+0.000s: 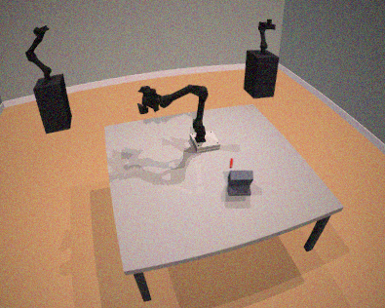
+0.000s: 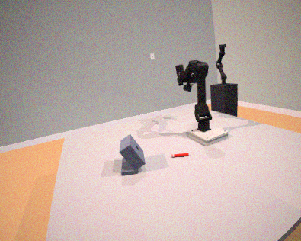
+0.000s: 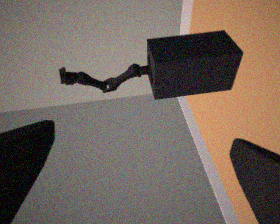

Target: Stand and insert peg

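Observation:
The red peg [image 1: 231,163] [image 2: 180,155] lies on its side on the table [image 1: 173,219] [image 2: 104,206], between the robot's base and the sloped panel. Its white band shows at the end nearer the panel in the exterior view. The sloped grey-blue panel [image 1: 241,176] [image 2: 129,152] stands on a small foot, and its one dark hole [image 2: 137,148] shows on the face toward the robot and is empty. My gripper [image 1: 141,99] [image 2: 183,81] [image 3: 145,138] is wide open and empty. It is raised high, off to the side, far from the peg and panel.
The arm's white base plate [image 1: 209,142] [image 2: 215,136] is at the back part of the table. Two black pedestals [image 1: 53,104] [image 1: 261,75] with other arms stand on the floor beyond the table. One pedestal [image 3: 193,67] shows in the wrist view, with walls and floor behind.

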### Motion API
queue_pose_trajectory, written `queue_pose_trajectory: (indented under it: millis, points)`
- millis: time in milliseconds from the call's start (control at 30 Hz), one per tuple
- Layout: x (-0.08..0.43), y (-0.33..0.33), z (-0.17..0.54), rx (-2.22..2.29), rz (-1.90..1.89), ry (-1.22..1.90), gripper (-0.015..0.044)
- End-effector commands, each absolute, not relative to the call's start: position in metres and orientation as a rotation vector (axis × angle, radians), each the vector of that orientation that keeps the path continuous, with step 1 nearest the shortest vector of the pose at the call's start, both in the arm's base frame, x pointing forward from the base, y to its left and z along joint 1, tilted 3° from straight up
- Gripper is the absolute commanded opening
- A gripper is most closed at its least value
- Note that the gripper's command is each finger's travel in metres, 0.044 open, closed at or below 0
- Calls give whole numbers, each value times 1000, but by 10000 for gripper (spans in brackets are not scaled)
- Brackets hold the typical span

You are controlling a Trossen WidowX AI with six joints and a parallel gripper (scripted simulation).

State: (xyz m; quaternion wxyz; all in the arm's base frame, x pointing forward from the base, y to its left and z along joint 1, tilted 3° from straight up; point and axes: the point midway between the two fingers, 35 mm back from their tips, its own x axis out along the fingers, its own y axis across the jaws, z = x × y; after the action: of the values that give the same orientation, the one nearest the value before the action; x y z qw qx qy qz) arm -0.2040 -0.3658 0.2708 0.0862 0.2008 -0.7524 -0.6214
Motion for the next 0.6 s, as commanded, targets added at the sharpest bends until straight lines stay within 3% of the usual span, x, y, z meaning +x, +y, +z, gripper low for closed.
queue_pose_trajectory:
  millis: [0,567]
  points:
    - [-168,-388,263,740,-1893,-2071,440]
    - [-33,-423,237,1055,-1873,-1551,440]
